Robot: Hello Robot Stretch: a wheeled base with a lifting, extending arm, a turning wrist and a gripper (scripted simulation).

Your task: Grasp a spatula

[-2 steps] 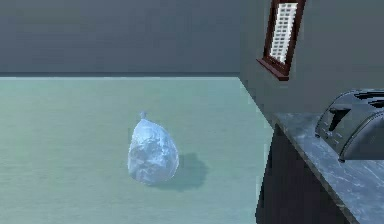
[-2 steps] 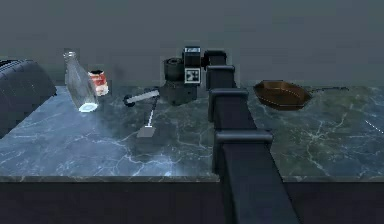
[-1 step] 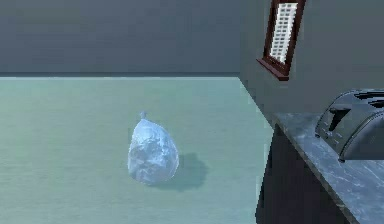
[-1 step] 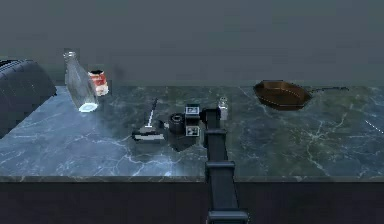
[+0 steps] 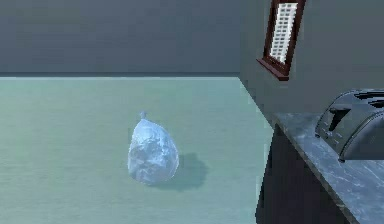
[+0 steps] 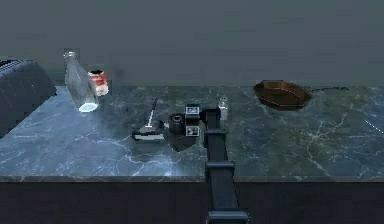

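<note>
End effector [image 6: 160, 126] above marble counter [image 6: 300, 145], green floor [image 5: 60, 130], grey wall [image 5: 100, 35]

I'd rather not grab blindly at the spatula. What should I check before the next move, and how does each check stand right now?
1. Spatula found: ok. A thin-handled spatula lies on the marble counter.
2. Tool near it: ok. The tool is just right of the spatula in the arm side view.
3. Tool over or touching the spatula: cannot tell.
4. Tool holding anything: no, the spatula lies on the counter just to its left.
5. Neighbours out of the way: ok. The shaker, bottle and pan stand apart from the spatula.
</note>
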